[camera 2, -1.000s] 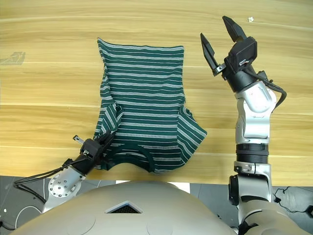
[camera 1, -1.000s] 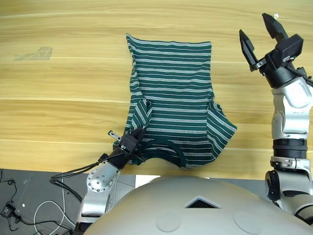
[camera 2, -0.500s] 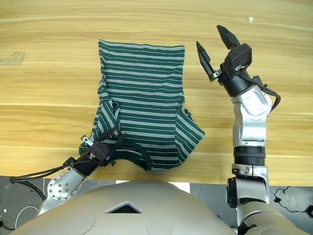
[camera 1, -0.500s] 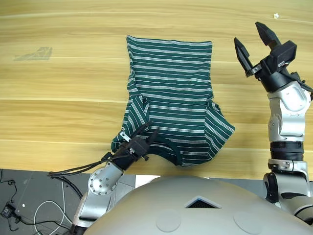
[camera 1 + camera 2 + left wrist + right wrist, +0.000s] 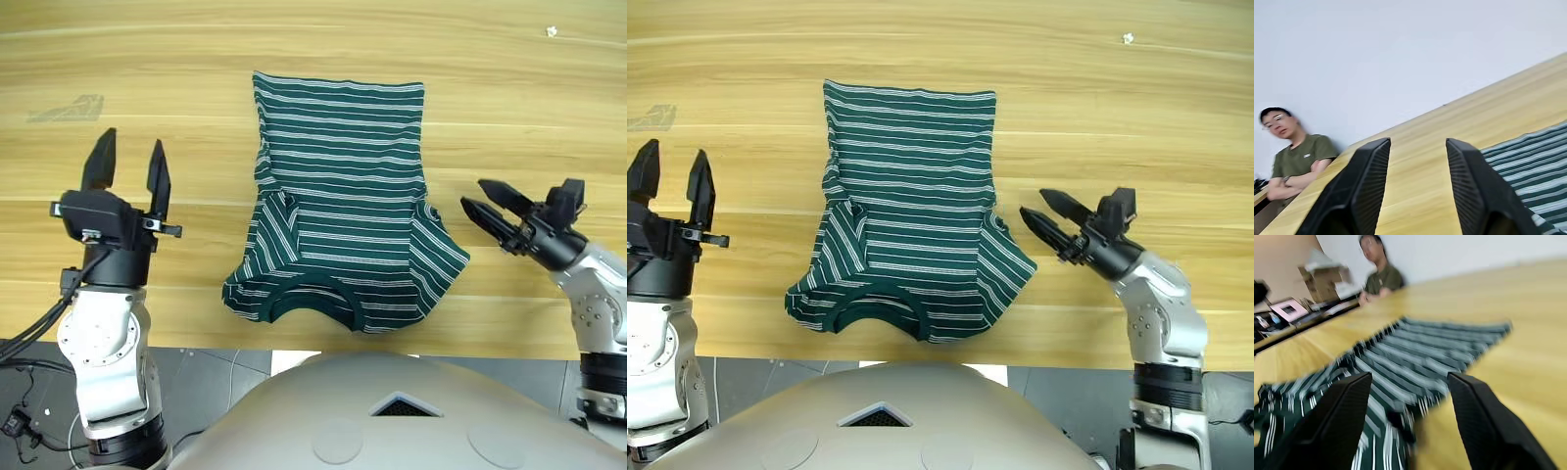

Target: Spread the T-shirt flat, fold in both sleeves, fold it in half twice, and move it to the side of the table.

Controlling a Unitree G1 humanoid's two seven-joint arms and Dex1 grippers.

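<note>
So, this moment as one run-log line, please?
T-shirt: spread on table | left gripper: open, clear of it | right gripper: open, by sleeve

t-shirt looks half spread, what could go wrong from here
1. The left sleeve lies folded in on the T-shirt; folding now would likely lock in any creases.
2. The open right pincer points at the right sleeve; it may shove the cloth rather than grip it.
3. The collar sits near the table edge, so a pull could drag it off.
</note>
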